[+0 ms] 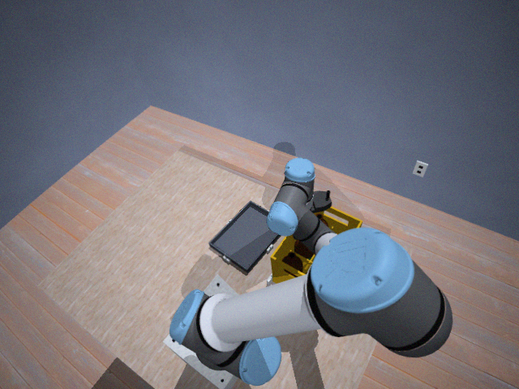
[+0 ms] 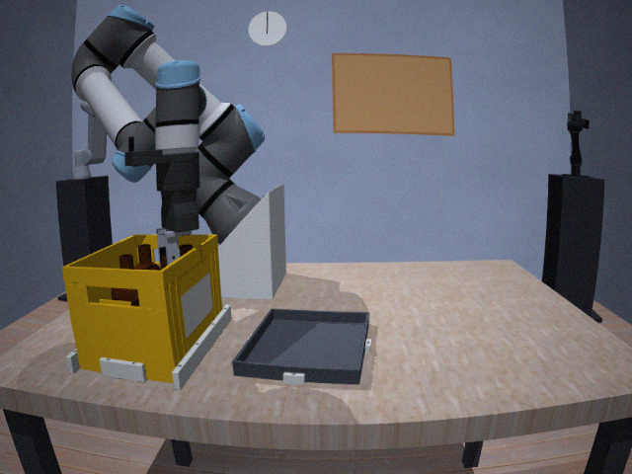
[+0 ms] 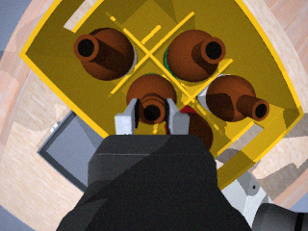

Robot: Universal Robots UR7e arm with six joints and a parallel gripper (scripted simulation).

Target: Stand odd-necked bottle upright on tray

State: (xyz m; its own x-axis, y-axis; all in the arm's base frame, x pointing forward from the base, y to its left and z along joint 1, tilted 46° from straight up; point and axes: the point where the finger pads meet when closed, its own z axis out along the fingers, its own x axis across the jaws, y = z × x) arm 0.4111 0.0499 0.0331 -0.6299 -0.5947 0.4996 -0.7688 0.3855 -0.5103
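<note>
The yellow crate (image 2: 142, 306) stands at the table's left and holds several brown bottles in divided cells. In the wrist view I see three free bottles (image 3: 106, 54), (image 3: 195, 54), (image 3: 238, 99), and a further one (image 3: 199, 130) mostly hidden by my finger. My gripper (image 3: 151, 108) reaches down into the crate and is shut on the neck of the middle bottle (image 3: 152, 98), just below its opening. In the exterior view my gripper (image 2: 168, 245) stands inside the crate's top rim. The dark grey tray (image 2: 305, 346) lies to the right of the crate.
A grey upright panel (image 2: 255, 245) stands behind the crate and tray. White stop blocks (image 2: 122, 368) sit against the crate's base, and a small one (image 2: 293, 377) at the tray's front edge. Black stands rise at both table ends.
</note>
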